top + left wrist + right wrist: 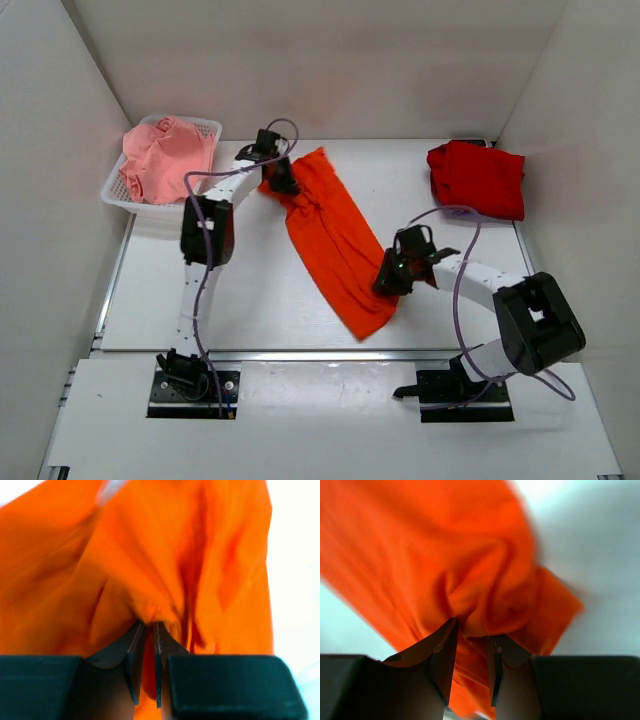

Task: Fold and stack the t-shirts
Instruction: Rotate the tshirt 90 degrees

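The bright orange t-shirt (335, 240) lies stretched in a long diagonal band across the table, from far left to near right. My left gripper (283, 183) is shut on its far end; in the left wrist view the fingertips pinch a bunched fold of the orange cloth (165, 570). My right gripper (390, 278) is shut on its near right edge; the right wrist view shows orange cloth (445, 555) gathered between the fingers. The darker red t-shirt (478, 178) lies folded at the far right. The pale pink t-shirt (165, 158) is heaped in the basket.
A white plastic mesh basket (205, 128) stands at the far left corner of the table. White walls close in the table on the left, back and right. Purple cables loop along both arms.
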Motion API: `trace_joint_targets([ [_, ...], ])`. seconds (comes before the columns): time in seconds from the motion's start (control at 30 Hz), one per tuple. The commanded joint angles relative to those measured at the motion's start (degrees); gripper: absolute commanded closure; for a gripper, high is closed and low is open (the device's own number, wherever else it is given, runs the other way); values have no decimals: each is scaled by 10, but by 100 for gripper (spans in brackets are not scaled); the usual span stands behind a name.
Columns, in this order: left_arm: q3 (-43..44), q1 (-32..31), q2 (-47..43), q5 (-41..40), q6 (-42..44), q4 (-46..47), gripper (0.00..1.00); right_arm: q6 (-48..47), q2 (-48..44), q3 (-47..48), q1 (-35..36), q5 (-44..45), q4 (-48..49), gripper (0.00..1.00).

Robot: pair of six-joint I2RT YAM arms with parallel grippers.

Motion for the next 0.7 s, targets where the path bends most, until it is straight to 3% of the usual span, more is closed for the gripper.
trace_joint_targets([
  [0.0, 280, -22, 142, 53, 15, -171, 76, 146, 12, -66, 100, 6, 39, 73],
  [0.03, 340, -27, 215, 80, 2, -195, 75, 165, 17, -75, 139, 2, 79, 73],
  [0.1, 544, -30, 296, 100, -30, -237, 75, 199, 32, -72, 199, 11, 117, 73],
  [0.17, 456, -27, 280, 133, -51, -171, 75, 202, 60, -47, 229, 18, 108, 72],
  [0.23, 312, -22, 210, 123, -48, -77, 74, 191, 97, -29, 242, 16, 102, 71],
  [0.27, 299, -23, 189, 119, -49, -64, 74, 184, 101, -31, 247, 2, 108, 71],
  [0.3, 297, -19, 192, 121, -48, -53, 73, 179, 108, -33, 249, -3, 117, 70],
  [0.47, 510, 15, 238, 162, -79, -117, 68, 114, 115, 2, 263, 38, 73, 68],
  [0.5, 518, 16, 219, 169, -92, -112, 68, 112, 98, 8, 264, 55, 57, 67],
  [0.57, 478, 37, 165, 188, -101, -82, 66, 115, 70, 4, 271, 69, 54, 66],
  [0.67, 332, 37, 34, 187, -93, -26, 63, 144, -2, -21, 280, 106, 50, 65],
])
